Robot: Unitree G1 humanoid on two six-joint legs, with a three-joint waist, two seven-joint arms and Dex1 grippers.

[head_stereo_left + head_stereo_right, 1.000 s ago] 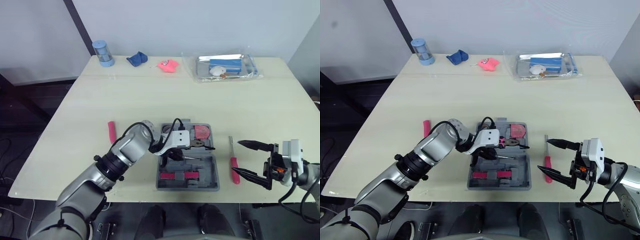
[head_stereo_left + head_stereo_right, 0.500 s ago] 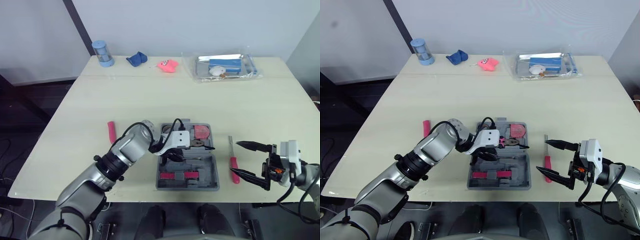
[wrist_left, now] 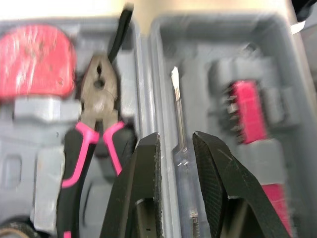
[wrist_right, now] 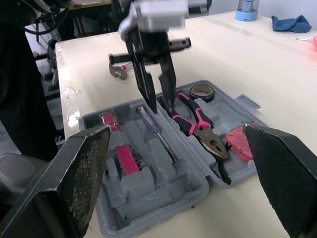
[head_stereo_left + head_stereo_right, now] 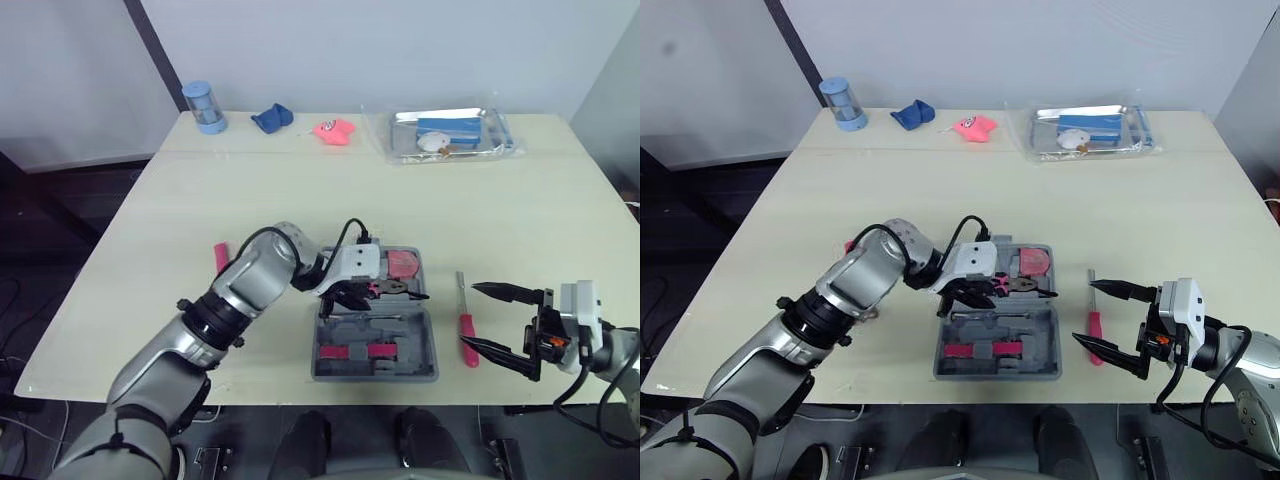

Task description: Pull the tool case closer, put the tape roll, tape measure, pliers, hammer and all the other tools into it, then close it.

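CASE OPEN, TOOLS PART-PACKED: My left gripper [image 3: 174, 144] hangs over the open case [image 5: 431, 340] near the front edge of the table [image 5: 300, 180]. Its fingers are a narrow gap apart and clamped on nothing, and a clear-handled screwdriver [image 3: 178, 106] lies in the case's near half beneath them. Pink-handled pliers [image 3: 94, 124] sit in the far half, beside the red tape measure [image 5: 404, 264] and the tape roll [image 4: 200, 91], and red bits [image 3: 246, 111] fill a slot in the near half. The hammer [image 5: 218, 257] lies on the table left of the case, partly behind my left arm. Right of the case, my right gripper [image 5: 472, 315] is spread wide, holding nothing, just by a red-handled screwdriver [image 5: 466, 335] that lies on the table outside the case.
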